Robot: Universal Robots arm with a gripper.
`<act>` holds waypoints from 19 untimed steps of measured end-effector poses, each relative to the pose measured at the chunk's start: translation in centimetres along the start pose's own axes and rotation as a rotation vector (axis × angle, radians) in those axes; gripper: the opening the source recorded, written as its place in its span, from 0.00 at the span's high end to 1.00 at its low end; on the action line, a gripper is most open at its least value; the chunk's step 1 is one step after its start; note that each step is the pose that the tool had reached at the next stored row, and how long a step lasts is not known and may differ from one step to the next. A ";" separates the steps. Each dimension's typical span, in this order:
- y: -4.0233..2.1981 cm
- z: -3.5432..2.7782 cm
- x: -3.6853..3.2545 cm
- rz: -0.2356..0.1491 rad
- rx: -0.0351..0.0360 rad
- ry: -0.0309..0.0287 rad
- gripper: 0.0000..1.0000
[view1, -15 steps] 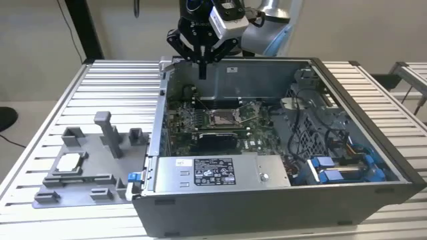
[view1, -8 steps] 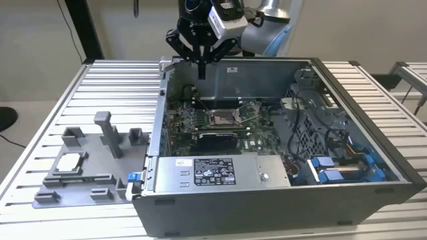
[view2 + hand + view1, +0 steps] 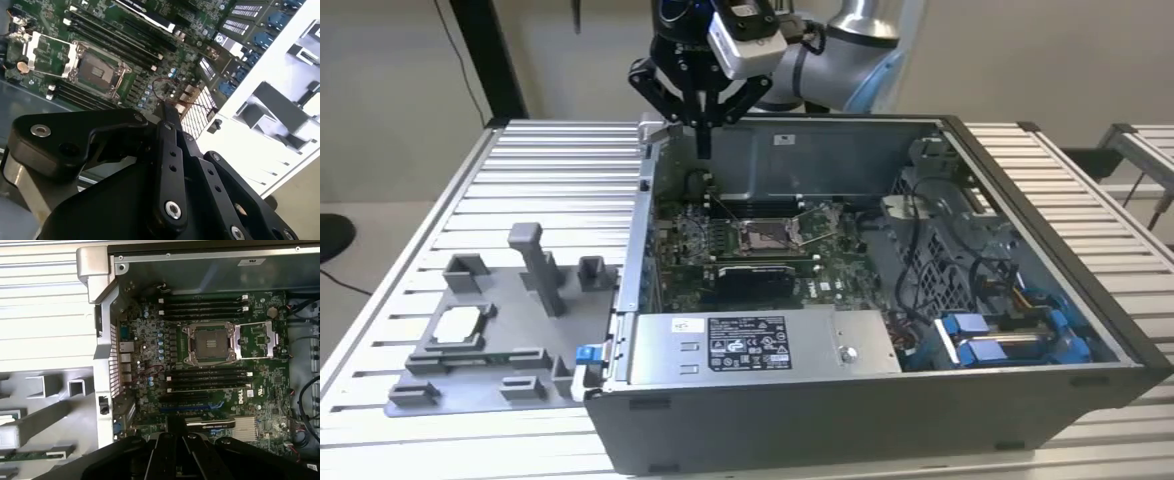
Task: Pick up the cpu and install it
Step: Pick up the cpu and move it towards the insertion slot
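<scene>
The cpu point(image 3: 460, 324), a small flat square with a pale metal top, lies in a recess of the grey plastic tray point(image 3: 494, 362) on the exterior view's left. My gripper point(image 3: 703, 148) hangs above the back left corner of the open computer case point(image 3: 1041, 190), far from the cpu, with its fingers shut together and nothing between them. In both wrist views its dark fingertips point(image 3: 168, 109) point(image 3: 175, 427) point down at the motherboard. The metal-framed socket point(image 3: 767, 237) point(image 3: 97, 70) point(image 3: 210, 343) sits mid-board with a dark centre and its load plate point(image 3: 257, 338) folded open beside it.
The case stands on a ribbed metal table point(image 3: 547, 180). A power supply box point(image 3: 747, 343) fills the case's front, with cables and blue connectors point(image 3: 987, 335) on the exterior view's right. Upright posts point(image 3: 534, 262) rise from the tray. Memory slots point(image 3: 205, 302) flank the socket.
</scene>
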State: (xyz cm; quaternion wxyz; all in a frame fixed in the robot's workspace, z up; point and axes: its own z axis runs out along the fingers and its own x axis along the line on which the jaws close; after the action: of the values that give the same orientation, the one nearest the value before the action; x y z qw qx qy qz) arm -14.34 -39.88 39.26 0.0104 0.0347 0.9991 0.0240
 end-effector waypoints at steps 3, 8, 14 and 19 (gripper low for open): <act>-0.07 -0.02 0.98 0.000 0.0000 -0.0005 1.00; -0.37 -0.07 2.53 0.000 -0.0003 -0.0027 1.00; -1.27 -0.15 4.45 0.000 -0.0007 -0.0058 1.00; -2.07 -0.22 6.02 0.000 -0.0009 -0.0082 1.00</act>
State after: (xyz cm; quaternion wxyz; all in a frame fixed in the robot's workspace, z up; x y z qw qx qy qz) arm -20.49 -41.54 39.26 0.0146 0.0346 0.9990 0.0244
